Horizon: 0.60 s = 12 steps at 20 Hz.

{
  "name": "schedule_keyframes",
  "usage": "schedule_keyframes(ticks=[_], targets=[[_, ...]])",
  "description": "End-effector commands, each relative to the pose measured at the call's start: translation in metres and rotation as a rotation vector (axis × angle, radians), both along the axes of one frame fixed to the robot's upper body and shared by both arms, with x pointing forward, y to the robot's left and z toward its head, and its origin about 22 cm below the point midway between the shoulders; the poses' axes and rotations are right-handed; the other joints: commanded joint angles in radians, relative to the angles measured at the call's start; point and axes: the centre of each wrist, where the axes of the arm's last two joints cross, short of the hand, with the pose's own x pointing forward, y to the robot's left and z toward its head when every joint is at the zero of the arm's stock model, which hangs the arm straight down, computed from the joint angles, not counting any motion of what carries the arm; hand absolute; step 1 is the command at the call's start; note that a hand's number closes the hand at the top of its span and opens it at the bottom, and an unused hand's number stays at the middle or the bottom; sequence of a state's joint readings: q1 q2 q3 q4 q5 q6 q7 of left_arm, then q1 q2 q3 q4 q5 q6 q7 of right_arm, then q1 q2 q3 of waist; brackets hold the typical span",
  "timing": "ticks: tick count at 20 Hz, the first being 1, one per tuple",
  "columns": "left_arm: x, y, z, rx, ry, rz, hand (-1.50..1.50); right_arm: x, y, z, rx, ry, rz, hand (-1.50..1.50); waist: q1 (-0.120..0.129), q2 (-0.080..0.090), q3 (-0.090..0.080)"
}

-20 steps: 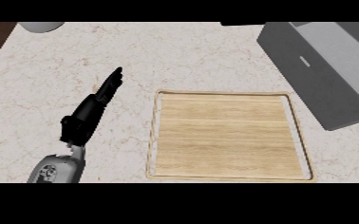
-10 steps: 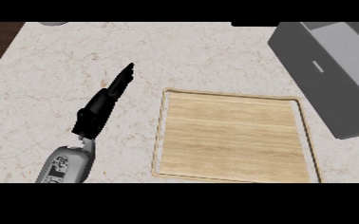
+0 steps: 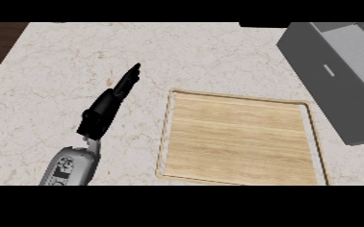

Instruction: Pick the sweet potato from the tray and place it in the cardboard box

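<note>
Here the left hand point(image 3: 107, 106) stretches flat, fingers straight, holding nothing, at centre-left over the marble counter point(image 3: 213, 53). The wooden tray point(image 3: 241, 139) sits lower right, bare pale planks; the grey box point(image 3: 331, 72) stands upper right.

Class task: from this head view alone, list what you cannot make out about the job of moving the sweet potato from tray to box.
- Sweet potato: nowhere visible; the wooden tray shows bare.
- Grey box: cut off by the right edge, so its contents are unseen.
- Right hand: out of view.
- Left hand: seen edge-on, fingers straight, palm side hidden.
</note>
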<state>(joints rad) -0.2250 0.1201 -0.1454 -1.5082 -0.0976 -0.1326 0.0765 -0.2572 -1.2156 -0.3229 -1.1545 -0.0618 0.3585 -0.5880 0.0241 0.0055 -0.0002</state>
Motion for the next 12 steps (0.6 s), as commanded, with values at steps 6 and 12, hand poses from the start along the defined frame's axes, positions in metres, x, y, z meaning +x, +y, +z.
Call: schedule_keyframes(ticks=[6,12], targets=[[0.002,0.006,-0.007,0.004,0.0,0.008,0.0,0.064,0.031,-0.021,-0.07,-0.006,-0.063,1.5,0.009,0.002,0.0],[-0.012,-0.008,0.002,0.0,-0.007,-0.007,0.0,0.099,0.053,-0.054,-0.167,0.008,-0.079,1.5,0.011,0.001,0.0]])
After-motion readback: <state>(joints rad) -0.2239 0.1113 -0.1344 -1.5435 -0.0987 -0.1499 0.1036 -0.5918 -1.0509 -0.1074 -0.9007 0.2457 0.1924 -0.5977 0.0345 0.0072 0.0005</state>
